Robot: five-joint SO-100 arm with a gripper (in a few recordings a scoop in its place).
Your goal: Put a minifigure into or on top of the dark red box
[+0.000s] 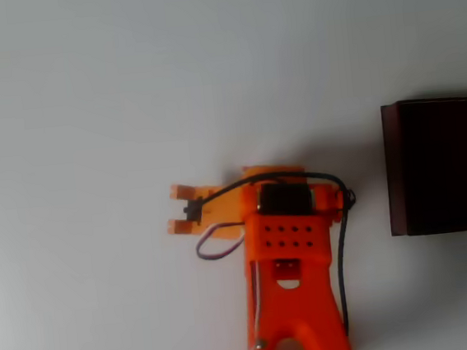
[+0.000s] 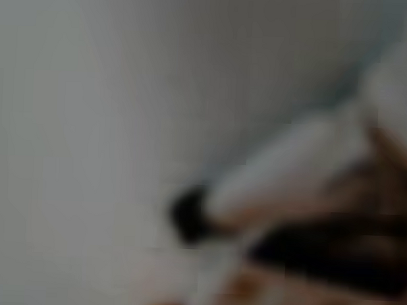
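Reaching up from the bottom edge of the overhead view, the bright orange printed plastic arm ends in a claw that points straight down, beside a two-pronged orange camera mount sticking out toward the left of the frame, low over the plain white desk (image 1: 85, 98). The claw reads as open only slightly and holding nothing I can see. A thin black cable (image 1: 342, 222) loops down the right side of the arm. Farther off, at the right edge, sits the square dark red box (image 1: 441, 165) with its near-black inside, well apart from the claw and off to its right. The tiny minifigure I cannot pick out; the wrist view is too blurred to read. Judging by the pose, the claw faces straight down because it is searching for or approaching the figure.
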